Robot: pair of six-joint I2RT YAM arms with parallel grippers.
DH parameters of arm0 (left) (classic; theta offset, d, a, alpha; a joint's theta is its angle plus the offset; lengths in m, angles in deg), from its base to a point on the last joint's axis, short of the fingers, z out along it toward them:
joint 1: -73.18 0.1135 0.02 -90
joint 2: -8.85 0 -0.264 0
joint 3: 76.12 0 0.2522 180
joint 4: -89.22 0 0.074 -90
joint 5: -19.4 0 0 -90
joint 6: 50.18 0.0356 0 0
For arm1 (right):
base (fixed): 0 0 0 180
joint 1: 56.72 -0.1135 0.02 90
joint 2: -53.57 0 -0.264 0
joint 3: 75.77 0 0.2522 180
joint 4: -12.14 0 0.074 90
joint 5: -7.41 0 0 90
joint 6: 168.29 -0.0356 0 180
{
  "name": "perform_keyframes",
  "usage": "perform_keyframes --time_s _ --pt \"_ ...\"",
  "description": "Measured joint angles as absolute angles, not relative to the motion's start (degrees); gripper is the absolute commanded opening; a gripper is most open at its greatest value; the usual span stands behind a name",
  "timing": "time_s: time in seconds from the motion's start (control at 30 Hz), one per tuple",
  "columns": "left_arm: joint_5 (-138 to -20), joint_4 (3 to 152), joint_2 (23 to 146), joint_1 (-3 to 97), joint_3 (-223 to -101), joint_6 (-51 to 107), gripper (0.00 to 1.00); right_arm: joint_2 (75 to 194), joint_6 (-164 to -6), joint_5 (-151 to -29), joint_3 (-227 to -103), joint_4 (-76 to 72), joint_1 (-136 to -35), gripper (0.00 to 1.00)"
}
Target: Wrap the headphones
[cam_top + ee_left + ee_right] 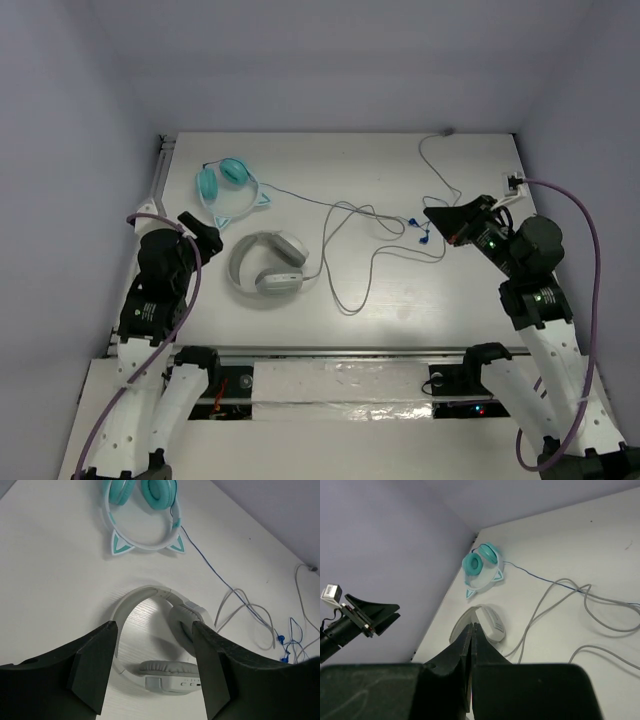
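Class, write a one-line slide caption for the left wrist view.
Open left tool frames the white headphones lying on the table, teal cat-ear headphones beyond.

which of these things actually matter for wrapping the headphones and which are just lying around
Part of the job:
- the white-and-grey headphones
- their long white cable, lying in loose loops

Just lying about:
- the teal cat-ear headphones
- the thin blue cable running from them
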State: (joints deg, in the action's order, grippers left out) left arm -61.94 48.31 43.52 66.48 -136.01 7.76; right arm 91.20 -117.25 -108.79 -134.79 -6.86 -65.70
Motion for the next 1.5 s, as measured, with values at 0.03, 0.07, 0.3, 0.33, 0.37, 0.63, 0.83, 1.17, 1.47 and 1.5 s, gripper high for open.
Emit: perform_keyframes --time_s 0.03,0.07,0.3,0.33,0.37,0.63,0.83,1.17,1.47,1.5 --pt "-62.1 48.1 44.0 66.5 -135.9 7.6 0.59 91.5 -117.2 -108.8 -134.7 -6.9 -65.7 0.0" --pt "-62.3 48.1 44.6 66.5 -135.8 7.4 0.59 91.7 -117.2 -108.8 -134.6 -6.9 -65.7 0.01" --pt "-65.1 49.3 53.3 66.5 -135.2 7.9 0.49 93.1 -117.0 -108.5 -133.8 -7.1 -65.8 0.01" --pt "-65.0 49.7 54.8 66.5 -135.2 8.3 0.47 93.5 -117.0 -108.4 -133.8 -7.1 -66.0 0.0" --pt "-64.8 50.1 56.9 66.5 -135.2 8.9 0.44 94.1 -116.9 -108.2 -133.8 -7.1 -66.2 0.0" --pt "-65.8 52.5 69.6 66.5 -135.2 13.2 0.37 95.4 -116.6 -106.5 -133.8 -7.2 -66.7 0.02" --pt "-67.2 55.6 71.3 66.5 -134.6 14.1 0.58 94.2 -116.7 -106.1 -133.0 -6.8 -66.9 0.21" --pt "-69.2 57.5 78.8 66.5 -130.7 14.5 0.53 95.6 -116.6 -106.2 -132.0 -6.3 -67.4 0.26" --pt "-69.1 58.6 87.2 66.5 -130.7 14.5 0.54 94.4 -116.6 -106.2 -131.7 -5.9 -67.4 0.27" --pt "-69.1 58.6 88.0 66.5 -130.7 14.6 0.54 94.3 -116.6 -106.2 -131.7 -5.9 -67.4 0.27"
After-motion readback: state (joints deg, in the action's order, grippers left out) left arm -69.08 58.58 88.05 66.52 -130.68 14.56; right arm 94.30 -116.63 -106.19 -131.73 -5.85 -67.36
